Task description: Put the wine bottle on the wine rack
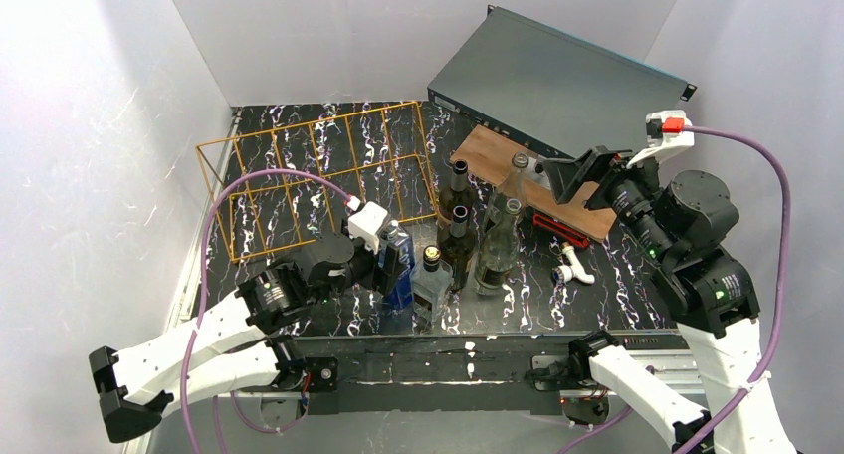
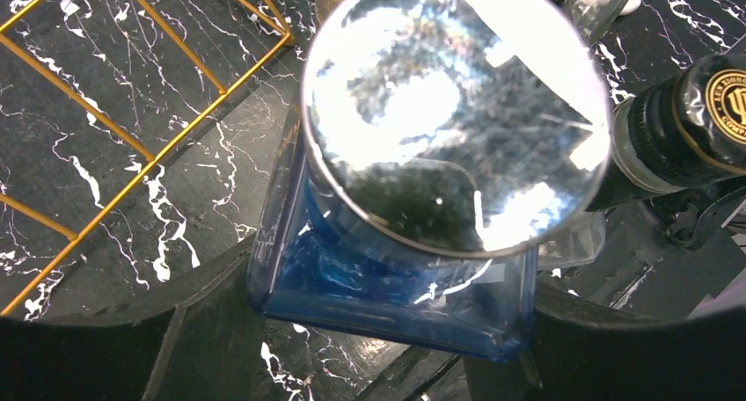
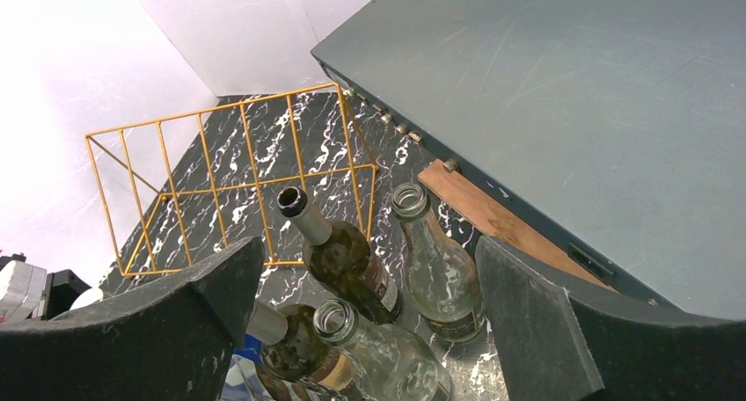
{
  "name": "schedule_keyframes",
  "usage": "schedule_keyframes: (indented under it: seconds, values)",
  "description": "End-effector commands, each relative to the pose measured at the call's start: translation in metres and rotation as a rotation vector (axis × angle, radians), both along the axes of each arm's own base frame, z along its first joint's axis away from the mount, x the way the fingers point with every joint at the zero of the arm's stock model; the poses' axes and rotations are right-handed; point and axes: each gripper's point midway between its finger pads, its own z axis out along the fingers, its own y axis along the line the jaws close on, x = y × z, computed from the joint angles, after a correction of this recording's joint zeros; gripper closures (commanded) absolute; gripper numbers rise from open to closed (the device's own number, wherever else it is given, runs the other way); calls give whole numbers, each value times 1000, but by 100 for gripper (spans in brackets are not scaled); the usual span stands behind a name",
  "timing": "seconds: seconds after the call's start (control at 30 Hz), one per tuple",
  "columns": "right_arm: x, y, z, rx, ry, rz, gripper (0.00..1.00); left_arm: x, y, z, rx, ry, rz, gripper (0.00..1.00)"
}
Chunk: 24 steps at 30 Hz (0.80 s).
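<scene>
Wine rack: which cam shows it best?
Top external: the whole wine rack is in frame from above, all bays visible. Right wrist shows most of it obliquely, its near edge partly hidden. Left wrist catches only a few wires at the picture's left.

We're seeing a glossy black marble-look surface, a wine rack of thin gold-coloured metal wire, a blue bottle in see-through glass with a mirror-shiny cap, a matt wooden board and a matt grey box.

I see the marbled table carrying a rack far-left, bottles mid-table, and a box and board far-right.
</scene>
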Motion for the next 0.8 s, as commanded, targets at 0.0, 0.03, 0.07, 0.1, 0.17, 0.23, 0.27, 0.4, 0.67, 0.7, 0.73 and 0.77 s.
schedule_keyframes:
  seconds: [0.0, 0.03, 0.07, 0.1, 0.17, 0.23, 0.27, 0.4, 0.67, 0.7, 0.73, 0.77]
  values:
    - [0, -5, 14, 12, -60, -23, 0, 4, 3, 21, -46, -57, 24, 53]
    - [-1, -6, 14, 12, -61, -24, 0, 5, 4, 22, -44, -62, 27, 56]
    - [-1, -6, 14, 12, -62, -25, 0, 6, 5, 24, -44, -66, 33, 59]
    - [-1, -6, 14, 11, -62, -25, 0, 6, 7, 26, -44, -70, 41, 62]
    - [-1, -7, 14, 10, -63, -29, 0, 8, 12, 31, -41, -79, 64, 66]
    - [-2, -8, 13, 9, -62, -32, 0, 10, 18, 37, -32, -87, 91, 72]
    - [-2, -8, 13, 9, -62, -33, 0, 11, 21, 40, -26, -88, 107, 75]
    - [-2, -8, 12, 10, -62, -34, 0, 15, 37, 54, 11, -80, 183, 88]
    - [-3, -8, 13, 13, -63, -33, 0, 26, 74, 87, 58, -110, 381, 100]
    - [-4, -9, 13, 13, -65, -34, 0, 28, 79, 91, 70, -119, 407, 100]
    - [-4, -9, 14, 13, -66, -35, 0, 30, 83, 95, 90, -128, 432, 100]
    - [-5, -10, 15, 13, -68, -37, 0, 33, 88, 99, 110, -140, 459, 100]
